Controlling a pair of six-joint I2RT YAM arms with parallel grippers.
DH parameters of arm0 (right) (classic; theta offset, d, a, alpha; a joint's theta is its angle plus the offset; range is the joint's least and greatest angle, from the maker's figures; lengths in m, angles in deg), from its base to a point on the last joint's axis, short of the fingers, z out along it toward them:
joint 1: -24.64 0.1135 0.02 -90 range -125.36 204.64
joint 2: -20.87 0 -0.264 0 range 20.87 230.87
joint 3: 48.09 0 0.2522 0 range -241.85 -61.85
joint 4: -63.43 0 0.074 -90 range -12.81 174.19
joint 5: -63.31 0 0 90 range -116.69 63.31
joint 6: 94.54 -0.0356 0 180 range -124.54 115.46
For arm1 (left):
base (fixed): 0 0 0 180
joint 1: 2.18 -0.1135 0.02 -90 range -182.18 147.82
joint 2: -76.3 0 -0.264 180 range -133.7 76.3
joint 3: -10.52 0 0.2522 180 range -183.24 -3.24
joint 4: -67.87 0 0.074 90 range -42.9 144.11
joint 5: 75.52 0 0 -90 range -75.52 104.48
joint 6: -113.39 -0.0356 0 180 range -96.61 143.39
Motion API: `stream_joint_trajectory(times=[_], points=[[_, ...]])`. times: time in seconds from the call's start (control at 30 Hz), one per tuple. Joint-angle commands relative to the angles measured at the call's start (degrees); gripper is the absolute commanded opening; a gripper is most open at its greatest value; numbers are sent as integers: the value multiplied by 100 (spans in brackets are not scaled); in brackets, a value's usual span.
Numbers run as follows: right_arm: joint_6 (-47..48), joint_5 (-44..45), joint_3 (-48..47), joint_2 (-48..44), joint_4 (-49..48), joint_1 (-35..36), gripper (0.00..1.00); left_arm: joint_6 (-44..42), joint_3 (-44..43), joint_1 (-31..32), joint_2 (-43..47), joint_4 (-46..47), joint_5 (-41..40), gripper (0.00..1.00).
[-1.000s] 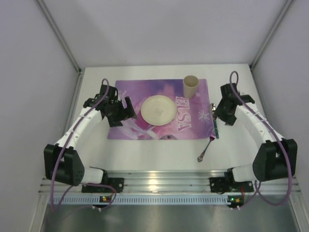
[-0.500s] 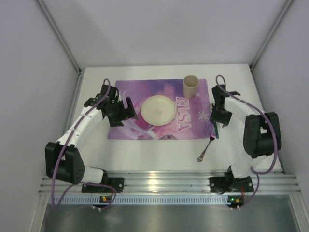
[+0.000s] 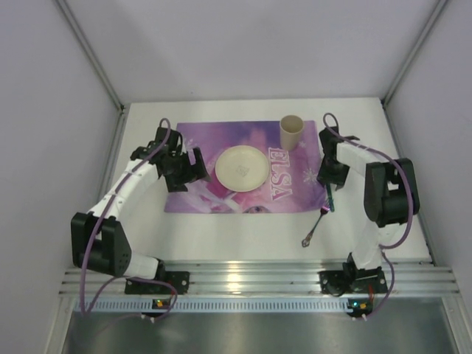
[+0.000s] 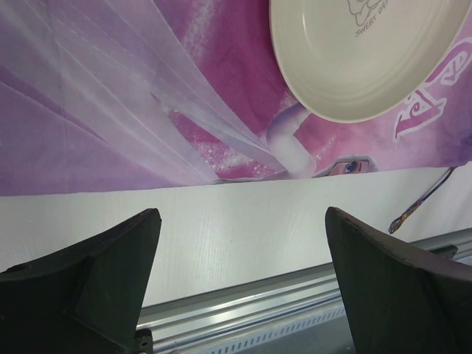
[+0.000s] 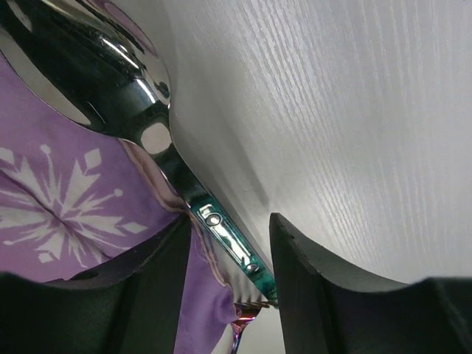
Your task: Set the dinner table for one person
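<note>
My right claw [image 5: 230, 221] is straddling the teal-handled spoon [image 5: 110, 66] at the placemat's [image 3: 199, 147] right edge, with the cup [image 3: 291, 133] standing near on its far side. Bare tabletop [image 3: 243, 232] is lying open between the placemat and the rail [image 3: 243, 280]. The plate [image 4: 354, 59] is lying to the right of my left claw [image 4: 242, 214].

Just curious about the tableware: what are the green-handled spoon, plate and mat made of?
Spoon: polished metal, going by the mirror-like reflections in its bowl. Plate: matte cream, probably plastic or melamine; hard to tell. Placemat: thin printed cloth, matte, with soft folds.
</note>
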Motion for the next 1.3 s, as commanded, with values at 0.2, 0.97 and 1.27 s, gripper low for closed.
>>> stream_joint_trajectory(times=[0.2, 0.97, 1.27], points=[[96, 337, -345, 73, 149, -321, 47, -62, -345, 19, -272, 5, -101, 99], [149, -190, 437, -245, -457, -453, 39, -123, -767, 19, -782, -30, -31, 99], [325, 81, 236, 81, -431, -436, 0, -150, -855, 19, -782, -118, -75, 99]])
